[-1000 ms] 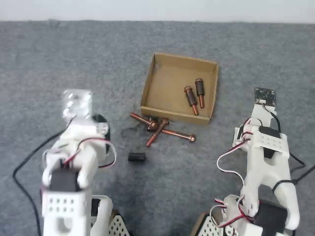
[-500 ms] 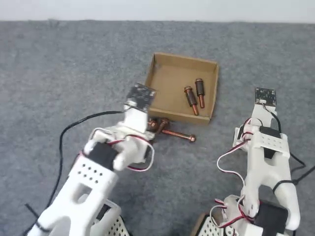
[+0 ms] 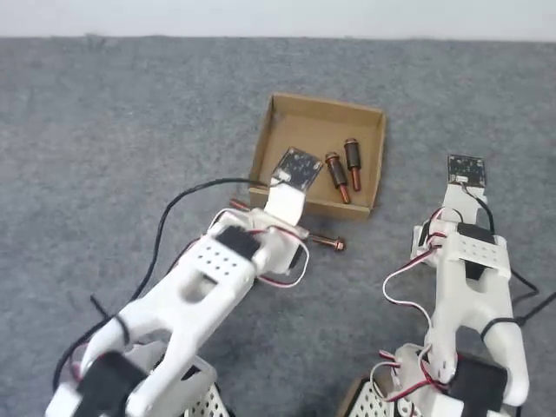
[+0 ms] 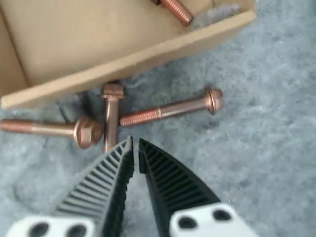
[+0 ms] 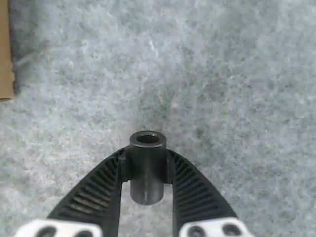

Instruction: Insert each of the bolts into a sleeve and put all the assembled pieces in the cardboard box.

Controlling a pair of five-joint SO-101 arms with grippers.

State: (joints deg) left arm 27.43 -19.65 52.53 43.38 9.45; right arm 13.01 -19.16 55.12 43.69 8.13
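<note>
Overhead — wrists close (box (image 3: 304, 135) shared)

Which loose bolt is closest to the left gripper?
The middle bolt, head at the box wall, shaft toward the left gripper; the other bolts lie to either side.

Bright, even, diffuse light from above. Soft faint shadows under bolts (image 4: 163, 111) and along cardboard box (image 4: 133, 61) near wall on grey worktop (image 3: 104, 113).

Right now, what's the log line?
left tool: shut, near three loose bolts | right tool: shut on sleeve | box: two sleeved bolts inside
</note>
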